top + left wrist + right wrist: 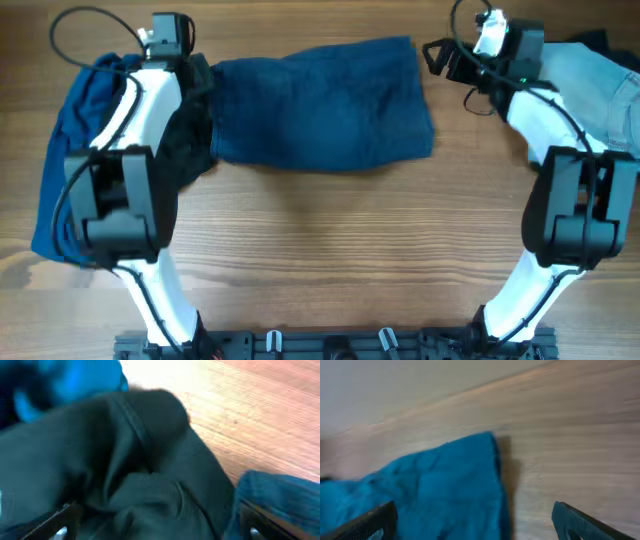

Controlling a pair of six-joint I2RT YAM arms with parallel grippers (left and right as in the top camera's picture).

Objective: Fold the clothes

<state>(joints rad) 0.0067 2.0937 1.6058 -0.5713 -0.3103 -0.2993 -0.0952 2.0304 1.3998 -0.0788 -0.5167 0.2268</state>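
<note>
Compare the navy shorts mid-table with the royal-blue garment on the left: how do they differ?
Colour: the navy shorts are dark; the royal-blue garment is bright. Pose: the shorts lie flat and tidy; the royal-blue garment is bunched. View: the shorts lie mostly in the open; the left arm hides part of the royal-blue garment. Both are soft fabric on the wooden table.
</note>
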